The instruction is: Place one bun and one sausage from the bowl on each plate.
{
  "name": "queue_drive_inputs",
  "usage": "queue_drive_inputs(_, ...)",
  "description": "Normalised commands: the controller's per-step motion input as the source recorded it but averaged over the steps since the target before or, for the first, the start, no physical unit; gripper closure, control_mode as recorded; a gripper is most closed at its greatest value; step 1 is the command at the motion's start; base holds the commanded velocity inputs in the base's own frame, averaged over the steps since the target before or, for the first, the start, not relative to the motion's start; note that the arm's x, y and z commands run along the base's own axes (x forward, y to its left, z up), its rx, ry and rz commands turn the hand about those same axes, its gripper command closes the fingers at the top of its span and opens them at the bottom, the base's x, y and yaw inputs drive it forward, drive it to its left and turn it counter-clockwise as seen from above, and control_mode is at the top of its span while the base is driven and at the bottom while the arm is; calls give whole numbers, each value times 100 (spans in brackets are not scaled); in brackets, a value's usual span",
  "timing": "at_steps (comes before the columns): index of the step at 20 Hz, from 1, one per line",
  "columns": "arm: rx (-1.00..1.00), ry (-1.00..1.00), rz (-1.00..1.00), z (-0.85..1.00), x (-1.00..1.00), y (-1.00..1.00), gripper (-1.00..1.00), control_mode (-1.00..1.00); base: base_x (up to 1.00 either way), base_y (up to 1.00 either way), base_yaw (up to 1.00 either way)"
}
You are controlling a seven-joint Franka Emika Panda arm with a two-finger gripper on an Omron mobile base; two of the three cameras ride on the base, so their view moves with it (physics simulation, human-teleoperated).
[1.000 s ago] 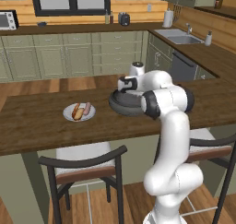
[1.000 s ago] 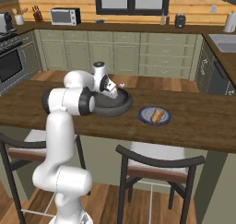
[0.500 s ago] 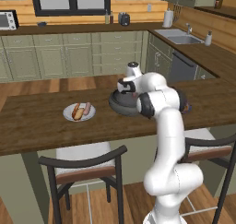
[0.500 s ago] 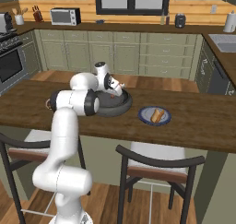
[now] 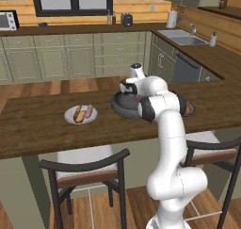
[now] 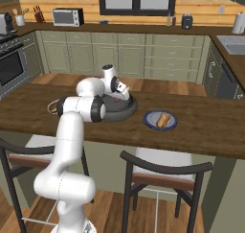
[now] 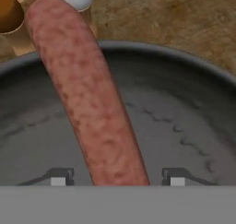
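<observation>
Hovering over the bowl (image 5: 123, 108) on the table (image 5: 37, 124), hand (image 7: 110, 181) open, a sausage (image 7: 87, 98) not yet gripped between its fingertips. Sitting left of the bowl, pale plate (image 5: 70, 119) carrying bun and sausage; lying right of it, blue-grey plate (image 6: 152, 123) holding a bun (image 6: 164, 120).

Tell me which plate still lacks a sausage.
The blue-grey plate, on the bowl's sink side: it holds only a bun. The pale plate on the other side already has a bun and a sausage.
</observation>
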Motion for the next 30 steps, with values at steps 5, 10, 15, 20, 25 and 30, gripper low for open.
queue_drive_inputs(5, 0, 0, 0, 0, -33, 0, 100, -100, 0, 0, 0)
queue_drive_inputs(10, 1, -4, 0, 3, -90, -20, 100, -100, 0, 0, 0)
queue_drive_inputs(15, 5, -21, 0, 29, -100, -51, 100, -100, 0, 0, 0)
queue_drive_inputs(20, 4, -18, -1, 65, -100, -92, 100, -100, 0, 0, 0)
queue_drive_inputs(25, 1, 0, -4, 21, -92, -100, 100, -100, 0, 0, 0)
queue_drive_inputs(30, 0, 7, -1, -13, -1, -61, 100, -100, 0, 0, 0)
